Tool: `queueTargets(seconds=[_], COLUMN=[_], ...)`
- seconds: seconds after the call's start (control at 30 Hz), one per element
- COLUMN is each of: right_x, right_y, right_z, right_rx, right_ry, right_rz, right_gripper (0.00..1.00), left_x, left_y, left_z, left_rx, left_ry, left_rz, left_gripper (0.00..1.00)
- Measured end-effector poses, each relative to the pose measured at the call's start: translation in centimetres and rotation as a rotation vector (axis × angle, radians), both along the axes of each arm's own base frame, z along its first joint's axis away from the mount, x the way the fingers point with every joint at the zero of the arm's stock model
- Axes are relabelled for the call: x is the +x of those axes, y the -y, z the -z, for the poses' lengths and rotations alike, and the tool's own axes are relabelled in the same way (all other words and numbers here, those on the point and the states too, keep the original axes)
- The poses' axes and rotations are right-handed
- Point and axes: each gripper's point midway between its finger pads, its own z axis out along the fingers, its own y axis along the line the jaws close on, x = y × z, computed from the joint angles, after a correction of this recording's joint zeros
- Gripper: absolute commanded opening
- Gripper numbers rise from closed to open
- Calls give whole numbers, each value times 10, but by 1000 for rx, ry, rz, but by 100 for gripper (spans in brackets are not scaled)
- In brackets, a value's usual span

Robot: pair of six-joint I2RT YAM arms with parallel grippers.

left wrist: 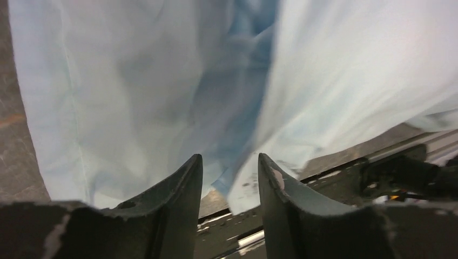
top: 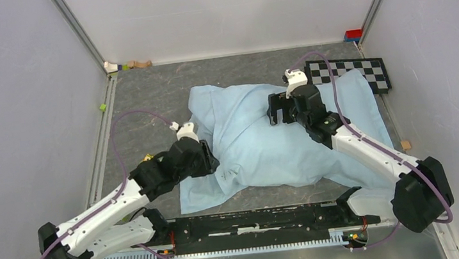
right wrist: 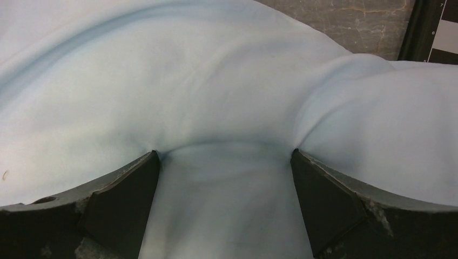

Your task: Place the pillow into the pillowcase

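Observation:
The light-blue pillowcase (top: pixel 267 145) lies wrinkled and bulging in the middle of the grey table. The pillow is hidden; no off-white shows, only a plump bulge under the blue fabric. My left gripper (top: pixel 209 156) is at the pillowcase's left edge. In the left wrist view its jaws (left wrist: pixel 229 157) stand a little apart, with a fold of the pillowcase (left wrist: pixel 135 81) hanging between the tips. My right gripper (top: pixel 279 108) is wide open and pressed down into the fabric-covered bulge; in the right wrist view (right wrist: pixel 224 154) the pillowcase (right wrist: pixel 216 81) dents between its fingers.
A black-and-white checkerboard (top: pixel 362 70) lies at the back right, partly under the pillowcase. Small toys (top: pixel 127 65) sit in the back left corner, a red and blue block (top: pixel 353 34) in the back right. A tan block (top: pixel 405 145) is by the right wall. The arms' mounting rail (top: pixel 256 220) runs along the near edge.

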Motion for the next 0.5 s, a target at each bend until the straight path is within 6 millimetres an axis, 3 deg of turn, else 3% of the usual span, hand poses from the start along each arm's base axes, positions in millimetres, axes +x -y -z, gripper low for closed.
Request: queueTargets(seconds=[0.2, 0.27, 0.37, 0.5], right_x=[-9, -12, -17, -25], right_y=[-3, -5, -11, -20], right_z=[-17, -26, -42, -61], right_rx=[-2, -2, 6, 25], right_ry=[12, 21, 43, 75], right_rz=[-26, -38, -61, -92], right_gripper=[98, 98, 98, 98], left_x=[34, 53, 84, 125], left_y=[6, 3, -5, 0], left_z=[-106, -126, -124, -85], left_rx=[-118, -149, -145, -109], left_ry=[169, 198, 189, 98], left_rz=[-41, -70, -124, -140], left_gripper=[70, 76, 76, 72])
